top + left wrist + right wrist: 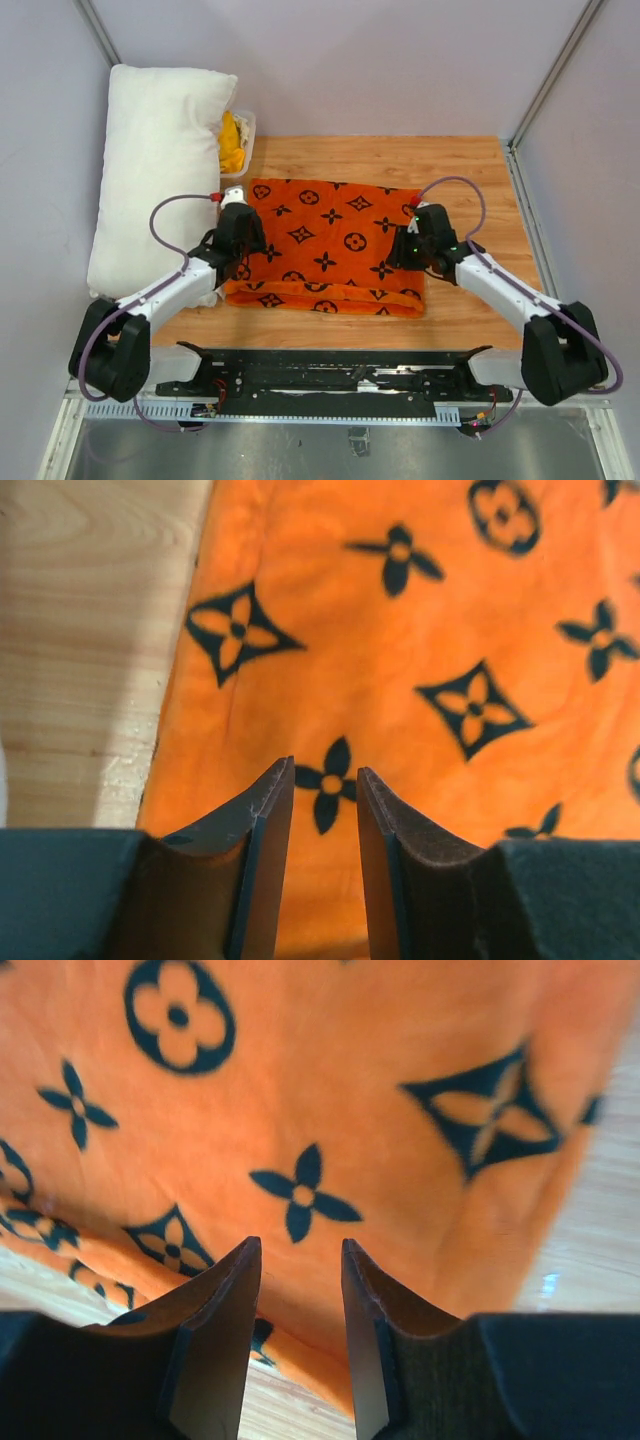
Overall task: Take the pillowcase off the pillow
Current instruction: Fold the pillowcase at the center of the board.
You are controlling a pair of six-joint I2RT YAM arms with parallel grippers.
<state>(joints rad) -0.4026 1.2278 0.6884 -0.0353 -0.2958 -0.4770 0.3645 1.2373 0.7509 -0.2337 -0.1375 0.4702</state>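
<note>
The orange pillowcase with black flower and circle motifs lies flat on the wooden table, its near edge folded over. It fills the left wrist view and the right wrist view. The plump white pillow stands apart at the left, against the wall. My left gripper hovers over the pillowcase's left edge, jaws a little apart and empty. My right gripper hovers over its right edge, jaws a little apart and empty.
A clear plastic bin holding a plain yellow cloth sits just right of the pillow at the back left. Bare wooden table shows to the right of the pillowcase. Grey walls with metal posts enclose the table.
</note>
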